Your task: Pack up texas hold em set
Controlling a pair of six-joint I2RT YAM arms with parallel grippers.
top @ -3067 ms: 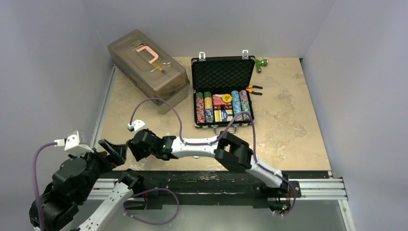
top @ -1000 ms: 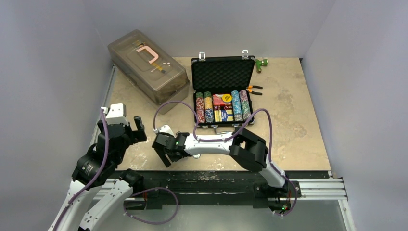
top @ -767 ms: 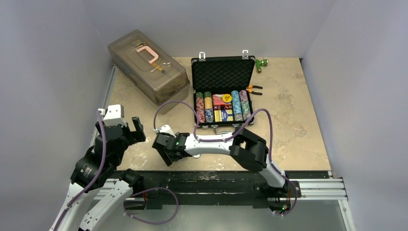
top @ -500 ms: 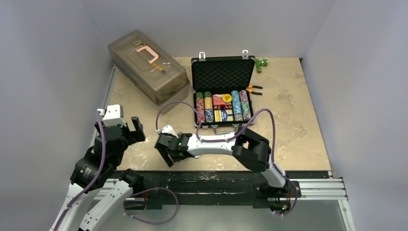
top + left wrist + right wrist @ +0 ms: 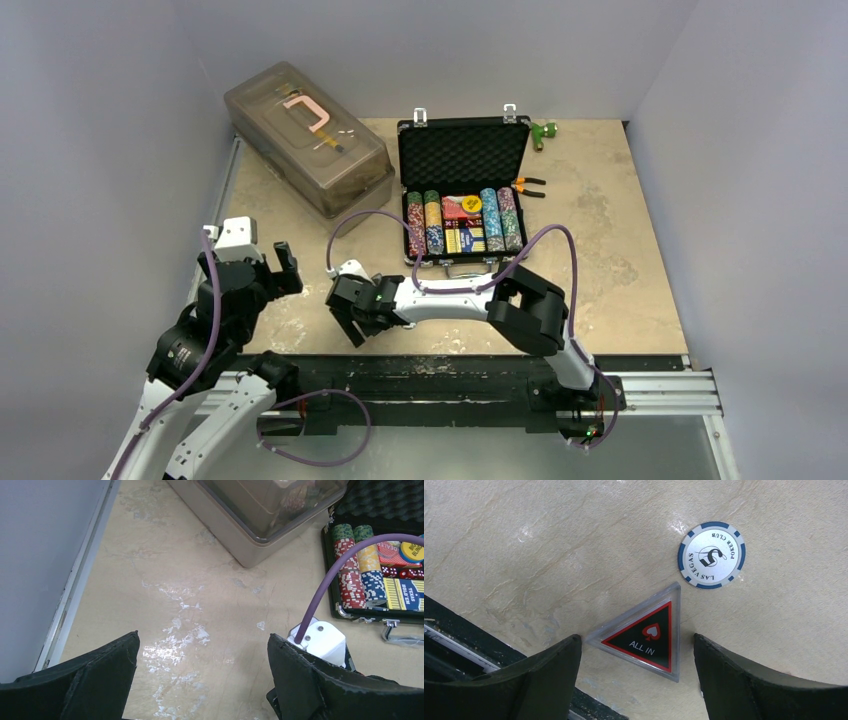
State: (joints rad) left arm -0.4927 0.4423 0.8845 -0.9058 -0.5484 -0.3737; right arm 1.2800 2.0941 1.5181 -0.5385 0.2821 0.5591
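Note:
The black briefcase (image 5: 463,150) lies open at the back middle of the table, foam lid up, with rows of poker chips (image 5: 424,223), card decks and red dice in its tray. It also shows in the left wrist view (image 5: 334,570). A triangular "ALL IN" token (image 5: 644,636) and a blue-and-white chip (image 5: 711,555) lie loose on the table near the front edge. My right gripper (image 5: 636,640) is open, its fingers either side of the token; it is low at the front edge (image 5: 350,325). My left gripper (image 5: 278,262) is open and empty above bare table (image 5: 202,636).
A large translucent grey-brown box (image 5: 305,145) stands at the back left. Orange-handled pliers (image 5: 528,187) and a small green object (image 5: 543,131) lie right of the briefcase. The black front rail (image 5: 454,645) runs just beside the token. The right arm's purple cable (image 5: 330,575) arcs over the table.
The left arm has moved a little further back over the table's left side. The right gripper has turned and shifted slightly right; in the last second both barely moved.

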